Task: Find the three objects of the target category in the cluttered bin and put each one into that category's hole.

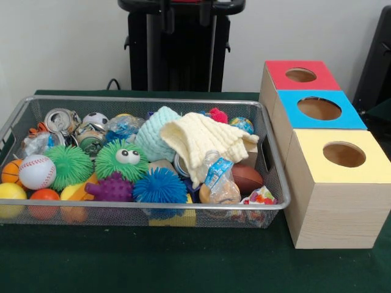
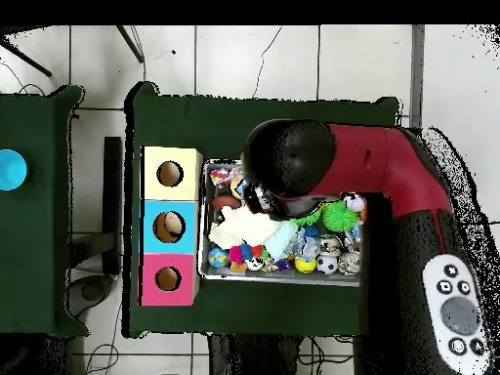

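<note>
Silver wire-mesh bin (image 1: 24,110) is sitting on the dark green table (image 1: 183,262), crammed with clutter. A cream knitted cloth (image 1: 204,141) is lying draped across the middle, partly over a pale mint knitted cloth (image 1: 153,131). At the near side, a blue spiky rubber ball (image 1: 160,186) is touching a purple knobbly ball (image 1: 113,188); behind them a green fuzzy ball with googly eyes (image 1: 122,160) is resting beside a second green spiky ball (image 1: 71,165). A white baseball (image 1: 36,171), a crushed drink can (image 1: 60,119), a small black-and-white football (image 1: 95,119) and a brown toy rugby ball (image 1: 247,178) are also showing.

Just beside the bin, three wooden boxes are standing in a row, each with a round hole: red-topped box (image 1: 302,75), blue-topped box (image 1: 319,108), yellow-topped box (image 1: 342,154).

In the overhead view the red and black arm (image 2: 381,166) is reaching over the bin, covering much of it. The claw itself is hidden beneath the arm; cannot tell whether it is spread or pressed together.
</note>
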Available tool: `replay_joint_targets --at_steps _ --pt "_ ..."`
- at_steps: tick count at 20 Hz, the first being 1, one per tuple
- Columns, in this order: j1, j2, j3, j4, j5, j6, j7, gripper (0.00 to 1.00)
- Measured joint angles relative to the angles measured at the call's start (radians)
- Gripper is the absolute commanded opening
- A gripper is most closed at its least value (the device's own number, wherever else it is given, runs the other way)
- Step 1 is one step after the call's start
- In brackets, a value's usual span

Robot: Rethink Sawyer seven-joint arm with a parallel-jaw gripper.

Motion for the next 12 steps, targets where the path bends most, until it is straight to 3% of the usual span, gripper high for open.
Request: replay_joint_targets --at_steps 5,12 --pt "0.045 -0.033 -0.025 0.034 0.024 0.000 0.001 1.00" --pt "0.112 0.021 -0.058 0.015 0.024 -0.001 0.009 1.00"
